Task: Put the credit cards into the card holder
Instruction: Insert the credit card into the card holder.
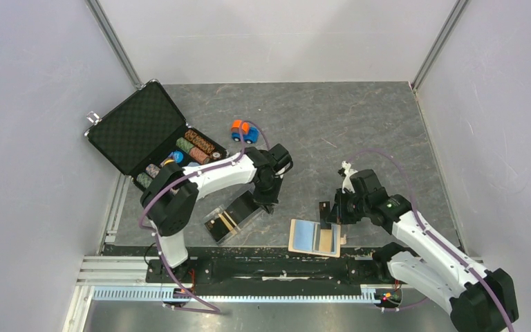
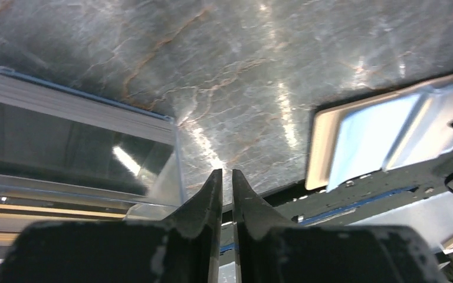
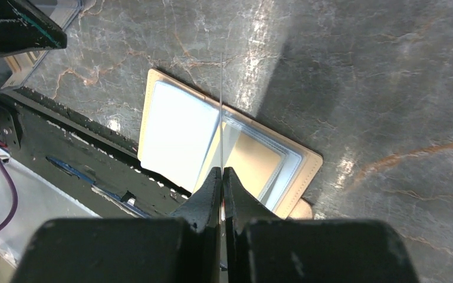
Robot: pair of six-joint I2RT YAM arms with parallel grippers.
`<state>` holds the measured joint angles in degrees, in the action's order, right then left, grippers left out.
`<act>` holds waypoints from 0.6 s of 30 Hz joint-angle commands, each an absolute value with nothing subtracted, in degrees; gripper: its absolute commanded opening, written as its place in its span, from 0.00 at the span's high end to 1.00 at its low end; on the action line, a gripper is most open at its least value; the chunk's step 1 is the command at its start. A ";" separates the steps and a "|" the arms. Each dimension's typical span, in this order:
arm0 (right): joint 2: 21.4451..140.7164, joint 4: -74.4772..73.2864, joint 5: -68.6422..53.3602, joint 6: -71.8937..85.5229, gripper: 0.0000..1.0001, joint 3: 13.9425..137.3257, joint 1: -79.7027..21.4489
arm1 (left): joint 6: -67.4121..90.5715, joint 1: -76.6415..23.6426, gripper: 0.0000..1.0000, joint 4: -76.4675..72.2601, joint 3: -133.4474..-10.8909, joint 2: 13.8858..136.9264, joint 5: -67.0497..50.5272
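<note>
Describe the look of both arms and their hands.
Both arms have white link shells with black joints and black bases. A purple cable loops along the left arm and the right arm. A small green light shows on the right arm's wrist. Each hand has two dark, tapered fingers.

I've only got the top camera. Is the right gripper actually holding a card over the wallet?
Observer: Yes. The right wrist view shows the right gripper shut on a thin card, seen edge-on, above the open card holder.
Operator: What's in the holder?
Observer: A light blue card lies on one half, and a tan card sits behind a clear pocket on the other.
Operator: And the left gripper?
Observer: In the left wrist view, the left gripper has its jaws a sliver apart with nothing between them, beside the clear box.
</note>
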<state>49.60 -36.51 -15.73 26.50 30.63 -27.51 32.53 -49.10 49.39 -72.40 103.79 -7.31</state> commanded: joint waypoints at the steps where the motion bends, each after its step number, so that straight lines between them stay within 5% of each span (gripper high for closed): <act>1: 48.55 -30.47 -21.02 26.98 1.00 26.62 -27.36 | 32.16 -51.09 0.81 46.58 -74.75 101.34 -11.55; 10: 43.82 -25.27 -25.50 33.33 1.00 18.31 -27.39 | 42.88 -58.73 0.97 37.62 -66.12 99.75 -11.68; 18: 36.66 -24.19 -27.35 38.45 1.00 11.89 -27.33 | 45.50 -61.41 0.98 36.16 -64.00 101.82 -9.85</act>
<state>39.03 -25.19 -25.82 35.62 13.80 -27.40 41.85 -60.97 39.11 -64.23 101.58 -10.81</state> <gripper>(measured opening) 0.006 0.029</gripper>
